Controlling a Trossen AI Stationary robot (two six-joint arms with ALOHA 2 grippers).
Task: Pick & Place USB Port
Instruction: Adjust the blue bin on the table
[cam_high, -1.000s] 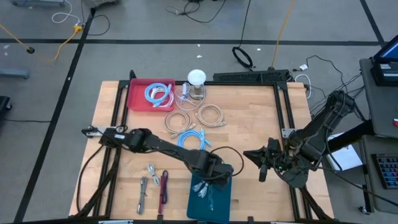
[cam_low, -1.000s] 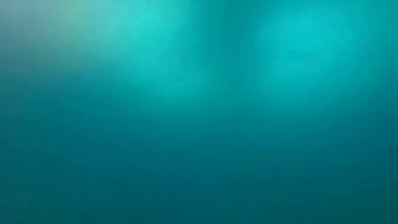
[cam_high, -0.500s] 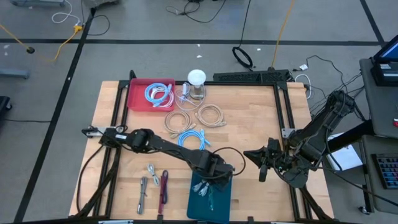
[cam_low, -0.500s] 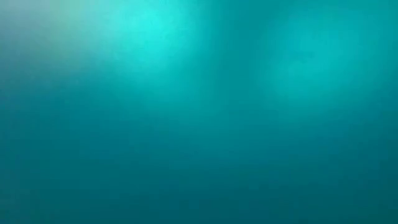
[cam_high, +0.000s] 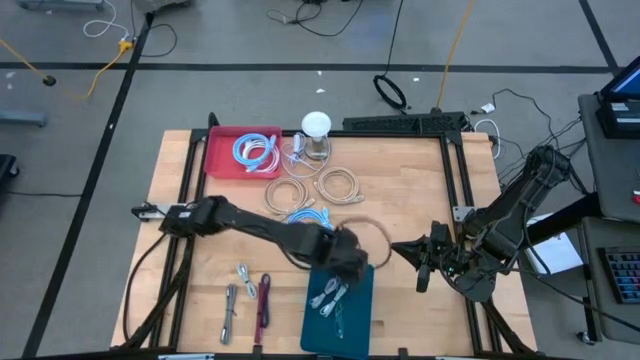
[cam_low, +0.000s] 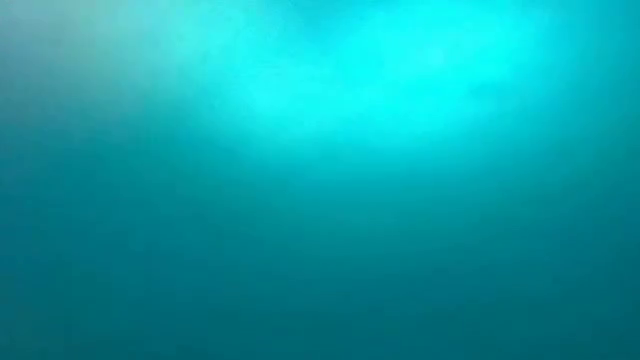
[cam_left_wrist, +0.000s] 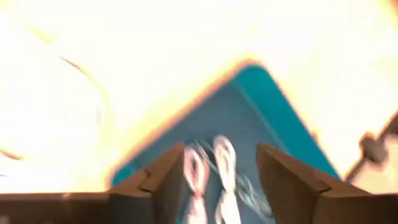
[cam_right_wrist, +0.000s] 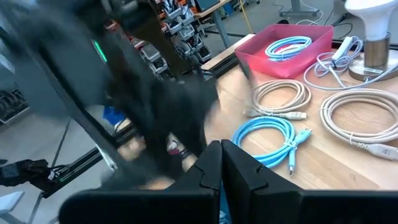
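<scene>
White USB cable (cam_high: 329, 295), loosely bunched, is seen lying inside the teal rectangular tray (cam_high: 352, 322) at the near edge of the wooden table (cam_high: 400, 215), with nothing gripping it. Just above the tray's far end the left gripper (cam_high: 345, 262) is held with its fingers (cam_left_wrist: 287, 182) spread apart and empty. Off to the right of the tray, the right gripper (cam_high: 421, 273) is parked with its fingers pressed together.
</scene>
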